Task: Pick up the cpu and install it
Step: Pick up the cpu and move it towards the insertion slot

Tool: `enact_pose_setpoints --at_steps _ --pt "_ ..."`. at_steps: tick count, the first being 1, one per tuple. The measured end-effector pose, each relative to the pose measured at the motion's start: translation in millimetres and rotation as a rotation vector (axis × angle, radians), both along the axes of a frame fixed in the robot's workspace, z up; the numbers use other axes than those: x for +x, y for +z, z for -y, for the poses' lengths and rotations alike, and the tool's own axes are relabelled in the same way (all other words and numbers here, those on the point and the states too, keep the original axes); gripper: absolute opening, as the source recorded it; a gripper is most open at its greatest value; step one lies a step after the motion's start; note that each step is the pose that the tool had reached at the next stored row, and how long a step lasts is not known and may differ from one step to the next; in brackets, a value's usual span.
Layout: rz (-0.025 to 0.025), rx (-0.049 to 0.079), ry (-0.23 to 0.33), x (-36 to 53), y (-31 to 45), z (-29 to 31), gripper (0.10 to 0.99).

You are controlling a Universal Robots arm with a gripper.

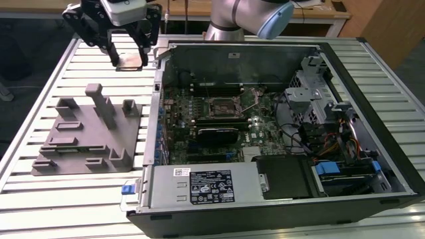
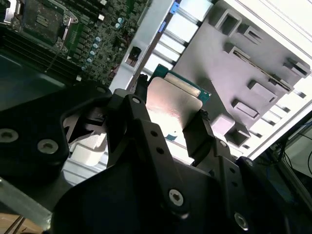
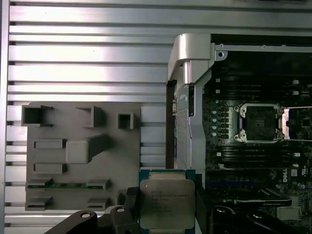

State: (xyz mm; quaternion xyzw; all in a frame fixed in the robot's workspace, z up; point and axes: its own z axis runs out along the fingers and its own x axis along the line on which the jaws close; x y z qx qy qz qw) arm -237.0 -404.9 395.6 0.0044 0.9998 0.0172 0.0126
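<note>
The cpu (image 1: 131, 60) is a small flat square chip with a pale silver top, and it hangs above the slatted table just off the far corner of the open computer case on the exterior view's left. My gripper (image 1: 130, 56) is shut on it, one black finger on each side. In both wrist views the cpu (image 3: 167, 202) (image 2: 173, 105) sits between the fingers (image 3: 130, 199) (image 2: 132, 105). The empty processor socket (image 1: 222, 105) (image 3: 258, 122) on the motherboard stands open, its retention frame lifted, some way from the chip.
A grey plastic fixture (image 1: 86, 134) (image 3: 73, 156) with slots and posts lies on the table to the exterior view's left of the case. The case wall (image 1: 158, 84) rises between the gripper and the motherboard. A power supply (image 1: 206, 186) and drive cage (image 1: 319, 107) fill the case's near and right parts.
</note>
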Motion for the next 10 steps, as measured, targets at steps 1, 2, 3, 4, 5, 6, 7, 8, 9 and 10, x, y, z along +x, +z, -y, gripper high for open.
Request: enact_pose_setpoints --at_steps 1,2,3,4,5,6,7,8,9,10 --pt "0.0 0.0 0.0 2.1 0.0 0.0 0.541" --pt "0.0 0.0 0.0 4.1 0.0 0.0 0.541" --pt "0.0 0.0 0.0 6.0 0.0 0.0 0.541" --pt "0.0001 0.0 0.0 7.8 0.0 0.0 0.541" --pt "0.0 0.0 0.0 9.7 0.0 0.0 0.541" --pt "0.0001 0.0 0.0 11.6 0.0 0.0 0.541" --pt "0.0001 0.0 0.0 13.4 0.0 0.0 0.541" --pt "0.0 0.0 0.0 15.4 0.0 0.0 0.541" --pt "0.0 0.0 0.0 17.4 0.0 0.0 0.541" --pt "0.0 0.0 0.0 19.3 0.0 0.0 0.541"
